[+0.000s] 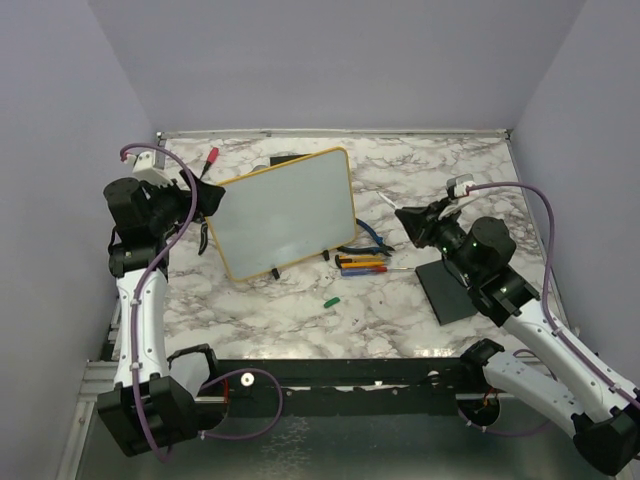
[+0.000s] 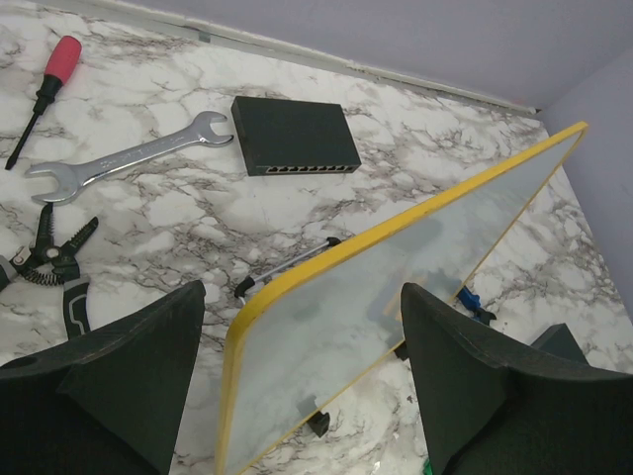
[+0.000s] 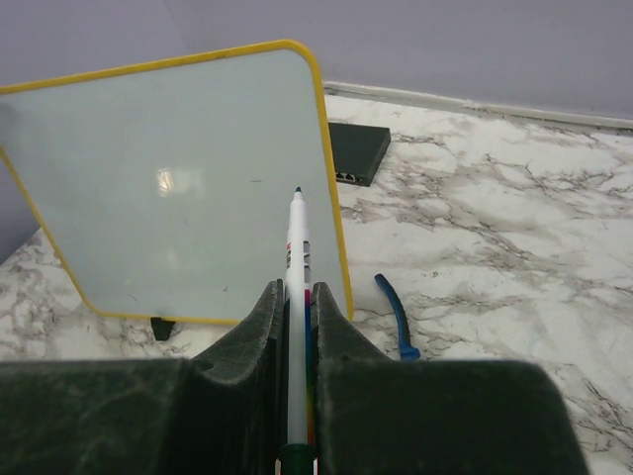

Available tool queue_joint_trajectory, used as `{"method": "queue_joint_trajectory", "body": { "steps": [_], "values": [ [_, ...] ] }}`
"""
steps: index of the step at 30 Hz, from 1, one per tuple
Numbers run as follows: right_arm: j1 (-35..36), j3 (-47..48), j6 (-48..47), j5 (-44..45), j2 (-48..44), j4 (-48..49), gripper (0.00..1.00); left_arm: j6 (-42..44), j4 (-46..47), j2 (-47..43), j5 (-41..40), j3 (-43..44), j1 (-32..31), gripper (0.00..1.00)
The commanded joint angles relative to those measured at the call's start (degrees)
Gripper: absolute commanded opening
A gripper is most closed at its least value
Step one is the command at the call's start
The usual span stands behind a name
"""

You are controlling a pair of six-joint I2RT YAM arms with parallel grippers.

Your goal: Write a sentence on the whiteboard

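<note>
Marble-patterned table (image 1: 440, 170), bounded by plain lilac walls. The whiteboard (image 1: 285, 212) stands on its small black feet just toward 10 o'clock of the table's centre, leaning back. Its yellow frame is whole and its face pale and glossy.

The left gripper (image 2: 302, 289) sits at the board's 9 o'clock edge. Its jaws are spread wide, with the frame's corner between the fingers (image 2: 129, 376); whether they touch it cannot be told. The right gripper (image 3: 297, 291) is at 3 o'clock of the board and apart from it. Its jaws are clenched on a marker (image 3: 297, 233), whose dark tip points at the board.

Behind the board, toward 12 o'clock, lie a black box (image 2: 295, 136), a wrench (image 2: 129, 158) and a red-handled screwdriver (image 2: 45, 89). Pliers (image 2: 54, 262) lie near the left gripper. At 5 o'clock of the board are blue-handled pliers (image 1: 365, 240), a row of tools (image 1: 362, 264) and a green cap (image 1: 331, 300). A black pad (image 1: 450, 290) lies by the right arm, toward 4 o'clock.
</note>
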Motion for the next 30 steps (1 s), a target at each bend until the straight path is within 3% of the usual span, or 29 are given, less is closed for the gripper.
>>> {"method": "queue_joint_trajectory", "body": {
  "steps": [1,6,17,30],
  "values": [
    [-0.20,0.69,-2.27,-5.58,0.50,1.32,0.01,0.53,2.46,-1.42,0.22,-2.15,0.49,0.81],
    [-0.25,0.76,-2.70,-10.77,0.19,1.90,0.01,0.98,4.17,-2.07,-2.91,-4.10,0.57,0.80],
    [-0.20,1.44,-1.33,-16.87,2.67,2.92,0.01,-0.83,15.35,-1.10,6.53,-9.12,0.55,0.75],
    [-0.13,2.73,1.38,-24.68,7.52,8.41,0.01,3.07,12.79,-1.25,3.03,-10.03,0.74,0.67]
  ]
}}
